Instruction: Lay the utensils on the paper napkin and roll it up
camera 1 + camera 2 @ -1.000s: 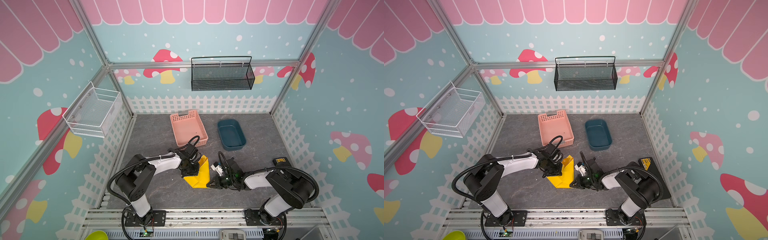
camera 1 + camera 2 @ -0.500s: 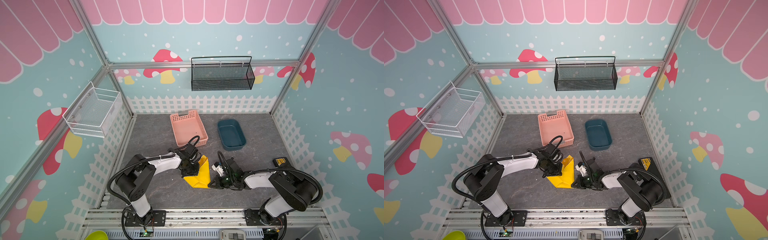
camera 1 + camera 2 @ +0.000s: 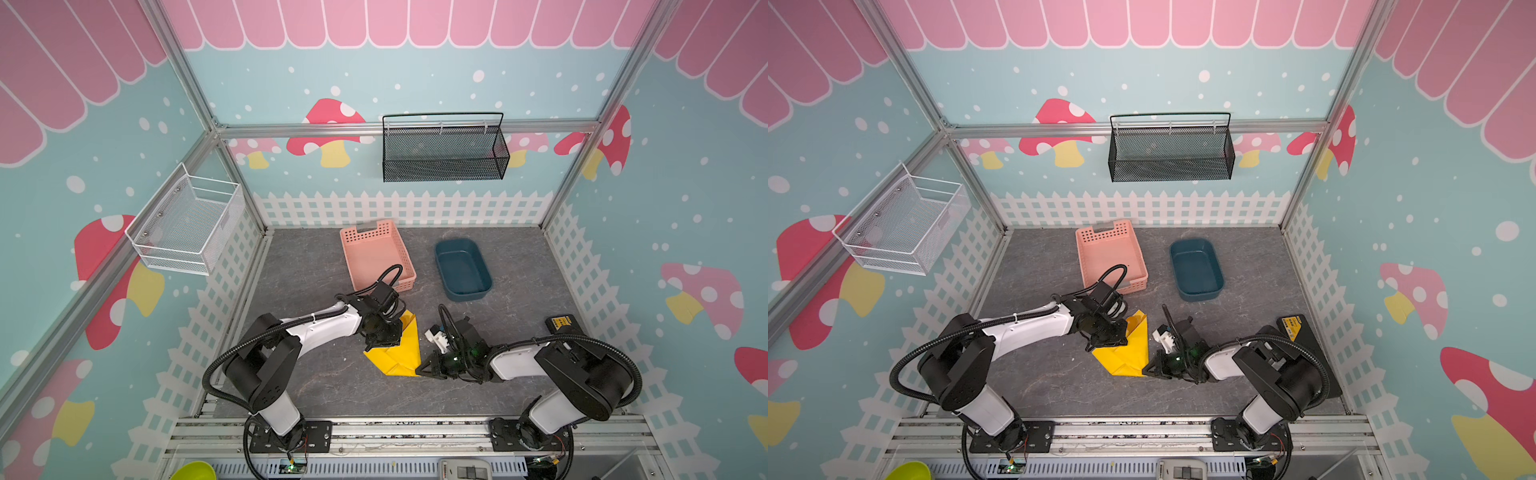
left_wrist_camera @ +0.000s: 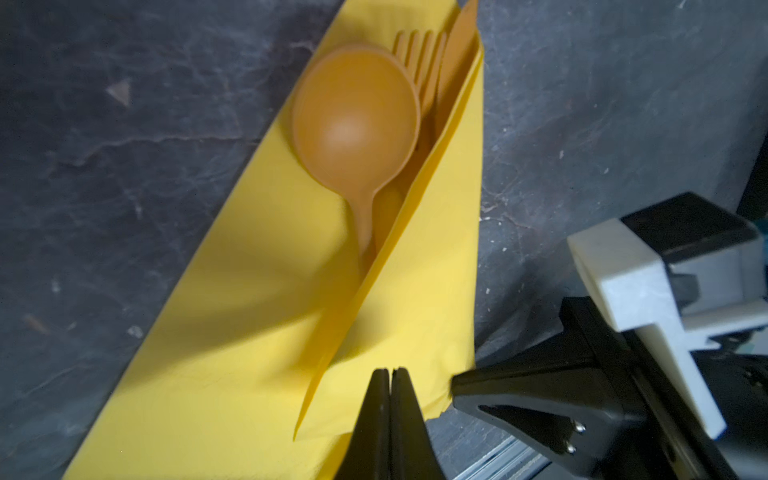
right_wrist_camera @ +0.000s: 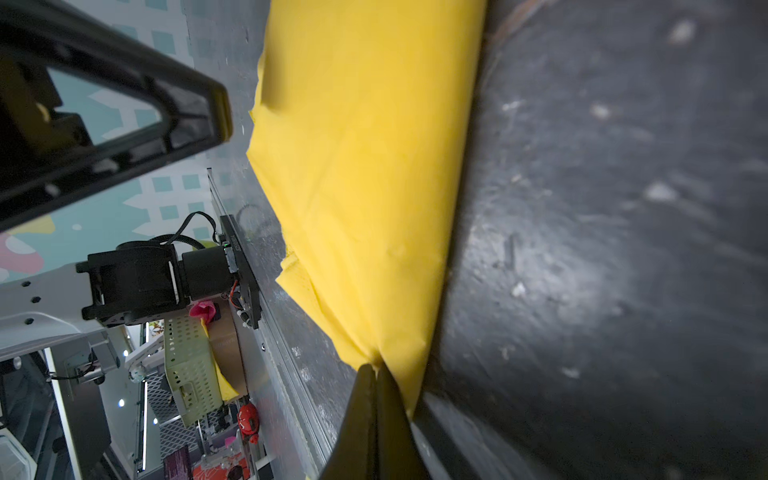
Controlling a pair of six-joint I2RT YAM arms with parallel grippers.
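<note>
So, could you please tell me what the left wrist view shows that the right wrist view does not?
Only the left wrist view shows the spoon, fork and knife tucked in a fold of the paper napkin. Only the right wrist view shows the left arm's base. Both show the paper napkin, the grey table, and the left hand and right hand, each shut.

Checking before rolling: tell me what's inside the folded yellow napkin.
In the napkin lie the spoon, fork and knife, their heads showing in the left wrist view. The folded flap covers most of their handles.
</note>
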